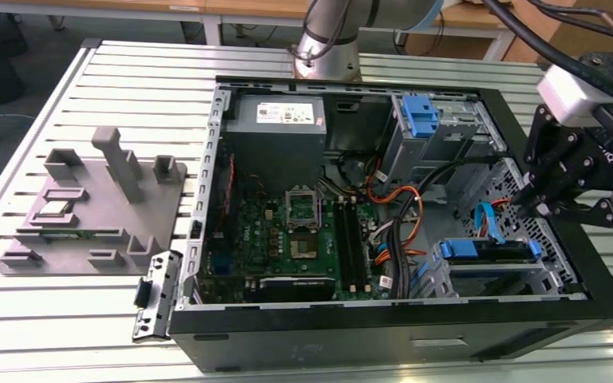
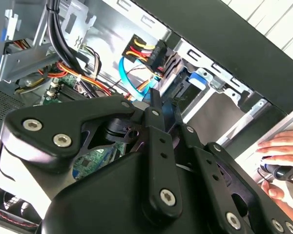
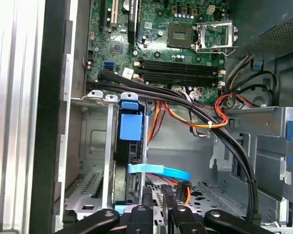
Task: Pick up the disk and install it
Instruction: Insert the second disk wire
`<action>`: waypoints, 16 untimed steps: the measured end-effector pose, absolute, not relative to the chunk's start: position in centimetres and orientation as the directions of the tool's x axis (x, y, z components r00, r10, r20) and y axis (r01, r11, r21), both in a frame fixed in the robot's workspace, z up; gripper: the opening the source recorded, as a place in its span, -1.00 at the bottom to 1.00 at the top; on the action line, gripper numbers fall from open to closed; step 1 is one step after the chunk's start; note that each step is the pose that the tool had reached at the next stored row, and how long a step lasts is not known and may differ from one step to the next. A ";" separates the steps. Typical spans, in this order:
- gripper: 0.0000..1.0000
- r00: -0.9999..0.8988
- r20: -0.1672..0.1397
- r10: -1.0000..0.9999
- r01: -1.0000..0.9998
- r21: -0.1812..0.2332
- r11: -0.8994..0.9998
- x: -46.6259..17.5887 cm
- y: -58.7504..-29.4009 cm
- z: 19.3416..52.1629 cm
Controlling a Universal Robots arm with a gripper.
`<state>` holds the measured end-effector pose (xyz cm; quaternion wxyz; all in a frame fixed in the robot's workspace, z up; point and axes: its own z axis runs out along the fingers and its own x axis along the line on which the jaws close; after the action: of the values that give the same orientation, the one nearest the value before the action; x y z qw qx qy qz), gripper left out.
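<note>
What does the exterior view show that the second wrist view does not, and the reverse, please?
Exterior view: the grey fixture on the slatted table and the power-supply box in the case. Second wrist view: a person's hand beyond the case's edge. Shared: the gripper, close to the blue cable, near the disk sitting in its bay.

Pincer [image 2: 156,105]: black metal links, matt, with bright steel screw heads.
Disk [image 3: 129,161]: dark body, glossy blue plastic rail.
Computer case [image 1: 562,271]: bare grey sheet metal inside, black matt outside.
Counter [image 1: 29,335]: ribbed pale metal, satin.
Fixture block [image 1: 88,215]: grey matt plastic.
</note>
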<state>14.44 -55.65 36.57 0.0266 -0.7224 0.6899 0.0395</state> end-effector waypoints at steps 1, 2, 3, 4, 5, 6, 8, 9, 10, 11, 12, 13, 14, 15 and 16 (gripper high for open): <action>-0.54 0.046 -0.094 -0.995 -0.999 0.016 -0.048 14.5 -55.5 36.5; -0.54 0.047 -0.094 -0.994 -0.999 0.016 -0.049 14.5 -55.4 36.5; -0.54 0.048 -0.094 -0.994 -0.999 0.016 -0.050 14.6 -55.4 36.4; -0.54 0.049 -0.094 -0.994 -0.999 0.016 -0.051 14.6 -55.3 36.3; -0.54 0.050 -0.094 -0.994 -0.999 0.016 -0.051 14.6 -55.2 36.2; -0.54 0.051 -0.094 -0.994 -0.999 0.016 -0.052 14.7 -55.1 36.2; -0.54 0.052 -0.094 -0.994 -0.998 0.016 -0.054 14.8 -54.9 36.1; -0.54 0.053 -0.094 -0.994 -0.998 0.016 -0.055 14.8 -54.8 36.0; -0.54 0.054 -0.094 -0.994 -0.998 0.016 -0.055 14.9 -54.7 35.9; -0.54 0.054 -0.094 -0.994 -0.998 0.016 -0.056 14.9 -54.6 35.9; -0.54 0.055 -0.094 -0.994 -0.998 0.016 -0.057 15.0 -54.5 35.8; -0.54 0.056 -0.094 -0.994 -0.998 0.016 -0.058 15.0 -54.4 35.8; -0.54 0.057 -0.094 -0.994 -0.998 0.016 -0.058 15.0 -54.3 35.7; -0.54 0.057 -0.094 -0.994 -0.998 0.016 -0.059 15.1 -54.2 35.7; -0.54 0.058 -0.094 -0.994 -0.998 0.016 -0.060 15.1 -54.2 35.7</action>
<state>15.08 -54.18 35.68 0.0263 -0.7268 0.6852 0.0397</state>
